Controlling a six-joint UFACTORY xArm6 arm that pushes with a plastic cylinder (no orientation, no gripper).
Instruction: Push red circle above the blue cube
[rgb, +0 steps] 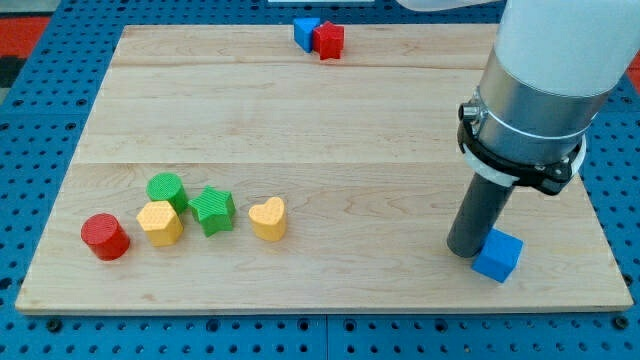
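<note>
Camera view, one moment. Wooden board (330, 110) lies on a blue pegboard base; its corners toward the view's bottom are both fully in view. The arm's pale housing fills the view's upper right and is cut off by the frame, so nothing above its grey collar can be read. The dark rod descends from the collar; my tip (468, 250) rests on the board, touching or just beside the left face of the blue cube (498, 256), which sits near the board's lower right edge. The rod carries no jaws and has hold of nothing; whether the tip truly presses the cube cannot be told.

Red circle (105, 237), a short upright cylinder, stands at the view's lower left, well apart from the cube and the tip. It is judged light, rigid and free to slide on smooth wood; its round wall will likely roll off a glancing push, so contact is best centred on its left side, low on the wall.

Just beside it: yellow hexagon-like block (160, 222), green cylinder (166, 189), green star (213, 210), yellow heart (268, 218). At the top edge, a blue block (306, 32) touches a red block (329, 40); their shapes are too small to name.
</note>
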